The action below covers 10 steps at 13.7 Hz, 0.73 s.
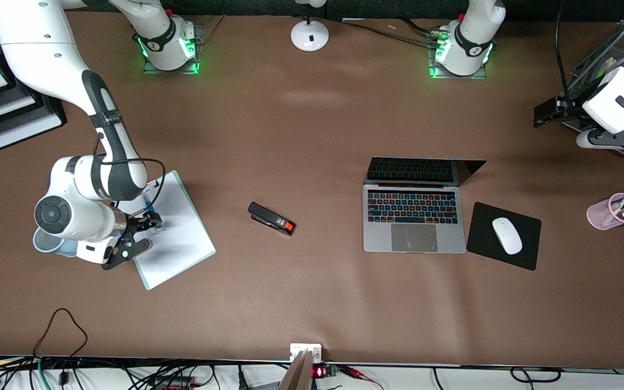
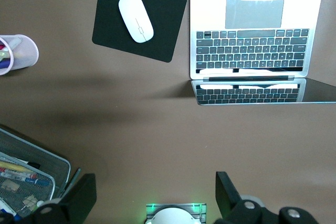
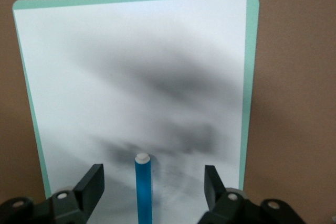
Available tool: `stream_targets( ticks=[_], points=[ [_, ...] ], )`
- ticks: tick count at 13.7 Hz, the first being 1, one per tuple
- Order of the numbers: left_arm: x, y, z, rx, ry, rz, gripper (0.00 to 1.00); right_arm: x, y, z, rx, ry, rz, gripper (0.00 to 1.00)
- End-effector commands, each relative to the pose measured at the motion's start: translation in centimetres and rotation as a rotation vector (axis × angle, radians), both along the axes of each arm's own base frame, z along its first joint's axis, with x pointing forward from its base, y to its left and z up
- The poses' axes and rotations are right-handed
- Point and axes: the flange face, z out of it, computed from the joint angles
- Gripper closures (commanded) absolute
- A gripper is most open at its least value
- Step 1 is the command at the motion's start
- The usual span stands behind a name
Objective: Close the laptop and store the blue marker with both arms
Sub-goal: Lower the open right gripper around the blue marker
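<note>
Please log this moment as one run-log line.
right gripper: open, over blue marker on whiteboard | left gripper: open, waiting | laptop: open

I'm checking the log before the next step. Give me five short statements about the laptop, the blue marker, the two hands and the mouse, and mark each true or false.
1. The laptop is open. True.
2. The right hand is shut on the blue marker. False: it is open, its fingers apart on either side of the marker, which lies on the whiteboard.
3. The white mouse sits on the laptop's keyboard. False: it is on the black mouse pad beside the laptop.
4. The left hand is open and holds nothing. True.
5. The stapler lies on the whiteboard. False: it is on the bare table, between whiteboard and laptop.
</note>
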Motion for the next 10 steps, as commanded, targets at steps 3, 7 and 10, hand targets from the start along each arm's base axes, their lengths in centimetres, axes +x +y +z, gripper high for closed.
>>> stream_targets(
  ticks=[3,7,10],
  points=[
    [0.4,0.7,0.4,-0.026,0.009,0.023,0.00,-0.4,-0.1,-1.5,-0.003,0.018,0.013,0.19],
    [0.5,0.8,0.0,-0.026,0.021,0.023,0.00,-1.1,0.4,-2.7,-0.004,0.041,0.012,0.30],
    [0.5,1.0,0.0,-0.026,0.021,0.027,0.00,-1.3,0.6,-2.9,-0.003,0.042,0.014,0.35]
  ],
)
